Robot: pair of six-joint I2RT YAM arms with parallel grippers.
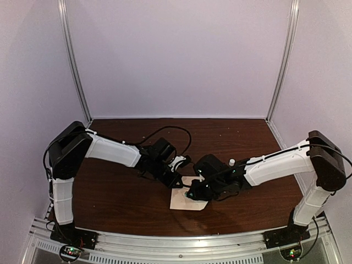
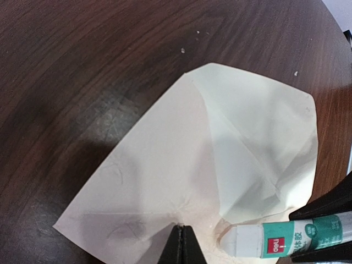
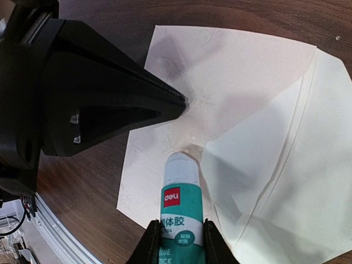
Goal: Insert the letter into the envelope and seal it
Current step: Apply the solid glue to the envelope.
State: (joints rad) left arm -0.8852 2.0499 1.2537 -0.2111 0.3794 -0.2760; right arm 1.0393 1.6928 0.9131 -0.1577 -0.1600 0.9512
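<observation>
From above, the envelope (image 1: 187, 201) lies flat on the dark wooden surface (image 1: 121, 198), and both arms reach in over it. The left end effector (image 1: 178, 183) comes down on the envelope. The right end effector (image 1: 192, 193) hangs over its middle, though the fingers are too small here to read.

In the left wrist view, the envelope (image 2: 165, 181) fills most of the frame, with its pointed flap (image 2: 258, 121) open and spread flat toward the upper right. The left end effector (image 2: 180, 242) is clenched, its black tips together and pressing on the envelope with nothing between them. Just beside them, the pale tip of a glue stick (image 2: 275, 241) touches the paper.

In the right wrist view, the right end effector (image 3: 181, 245) grasps the white and teal glue stick (image 3: 181, 201), whose nose rests on the envelope (image 3: 247, 77) near the base of the flap (image 3: 308, 165). The clenched left end effector (image 3: 181, 102) points onto the envelope just beyond it.
</observation>
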